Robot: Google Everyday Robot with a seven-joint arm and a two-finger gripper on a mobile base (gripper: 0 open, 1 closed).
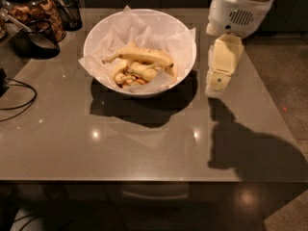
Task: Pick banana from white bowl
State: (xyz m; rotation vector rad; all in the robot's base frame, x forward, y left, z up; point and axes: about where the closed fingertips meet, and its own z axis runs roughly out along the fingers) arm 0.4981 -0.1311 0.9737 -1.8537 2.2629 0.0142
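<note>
The banana (142, 57) is a long curved yellow fruit with dark speckles, lying across the top of shorter pale banana pieces (129, 73) inside the white bowl (101, 30). The bowl is large, round and lined with crinkled white paper, and stands on the far middle of the table. My gripper (217, 84) hangs from the white arm (239, 7) just right of the bowl's rim, above the table, apart from the banana.
A grey glossy table (144, 143) holds the bowl. A glass jar of snacks (34, 9) and a dark cup with a spoon (32, 38) stand at the far left. A black cable (19, 100) lies at the left edge. Floor lies to the right.
</note>
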